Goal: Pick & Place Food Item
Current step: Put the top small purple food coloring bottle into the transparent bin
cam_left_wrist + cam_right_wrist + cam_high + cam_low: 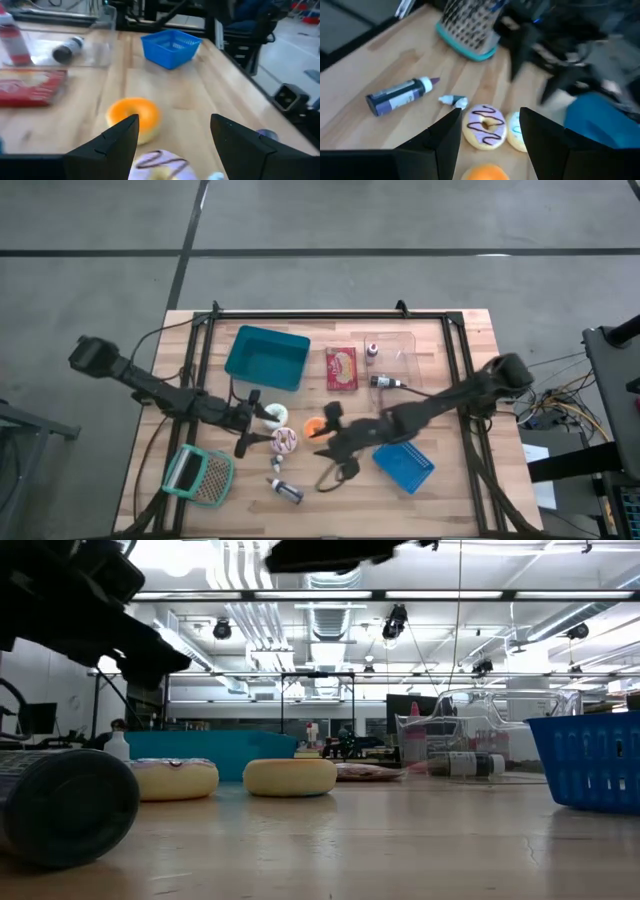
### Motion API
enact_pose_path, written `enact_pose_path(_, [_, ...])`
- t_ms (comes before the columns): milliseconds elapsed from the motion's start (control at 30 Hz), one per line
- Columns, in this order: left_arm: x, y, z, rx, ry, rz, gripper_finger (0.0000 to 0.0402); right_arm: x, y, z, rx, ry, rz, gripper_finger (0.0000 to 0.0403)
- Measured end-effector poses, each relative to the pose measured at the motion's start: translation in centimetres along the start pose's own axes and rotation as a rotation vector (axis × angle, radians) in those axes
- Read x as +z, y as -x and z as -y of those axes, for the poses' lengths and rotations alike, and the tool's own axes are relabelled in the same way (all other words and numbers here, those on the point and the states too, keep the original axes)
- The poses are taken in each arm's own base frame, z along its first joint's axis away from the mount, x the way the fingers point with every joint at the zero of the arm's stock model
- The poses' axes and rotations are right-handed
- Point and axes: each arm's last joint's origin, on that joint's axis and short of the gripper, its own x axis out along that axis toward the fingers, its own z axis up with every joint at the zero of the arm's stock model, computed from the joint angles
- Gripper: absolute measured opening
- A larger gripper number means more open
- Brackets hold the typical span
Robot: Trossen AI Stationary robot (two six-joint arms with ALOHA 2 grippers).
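Three doughnuts lie flat on the table's middle: one orange (313, 426), one with purple stripes (286, 441), one with blue icing (275, 415). My left gripper (258, 425) is open and hovers just left of them. In its wrist view (172, 130) the orange doughnut (134, 116) lies ahead and the purple-striped one (160, 167) lies between the fingers. My right gripper (328, 442) is open just right of the doughnuts. In its wrist view (491, 114) it points toward the purple-striped doughnut (485, 126), beside the blue-iced (515, 131) and orange (487, 172) ones.
A teal bin (267, 358), a red packet (341, 368) and a clear tray (395, 360) with small bottles stand at the back. A blue basket (403, 465) is at the front right. A grater (198, 475) and a dark bottle (285, 490) lie at the front.
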Motion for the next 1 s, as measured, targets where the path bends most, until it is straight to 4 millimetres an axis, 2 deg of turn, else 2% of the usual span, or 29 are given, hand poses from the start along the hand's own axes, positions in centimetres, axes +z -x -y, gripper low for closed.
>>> enact_pose_path(133, [-0.5,0.2,1.1,-0.014,0.061,-0.022,0.0252,-1.6,1.7,-1.7,-0.039,-0.028,0.069,0.0194])
enact_pose_path(233, [-0.9,0.3,1.8,-0.021,0.102,-0.043,0.0252,-2.8,2.2,-2.9,-0.065,-0.031,0.084,0.0194])
enact_pose_path(400, [-1.6,0.1,2.7,-0.032,0.14,-0.094,0.0252,-3.7,2.4,-4.0,-0.103,-0.023,0.068,0.0194])
enact_pose_path(600, [-1.7,-2.1,3.8,0.0,0.113,-0.158,0.0252,-4.0,2.8,-4.7,-0.118,-0.019,0.095,0.0194])
enact_pose_path(800, [-2.4,-4.7,4.8,0.021,0.047,-0.228,0.0252,-5.5,3.4,-5.1,-0.15,-0.03,0.164,0.0194])
enact_pose_path(900, [-2.6,-5.1,5.1,0.017,0.026,-0.212,0.0252,-6.4,4.2,-5.2,-0.15,-0.035,0.184,0.0194])
enact_pose_path(1000, [-2.6,-5.0,5.2,0.004,0.027,-0.193,0.0252,-6.8,5.9,-5.1,-0.139,-0.04,0.21,0.0194])
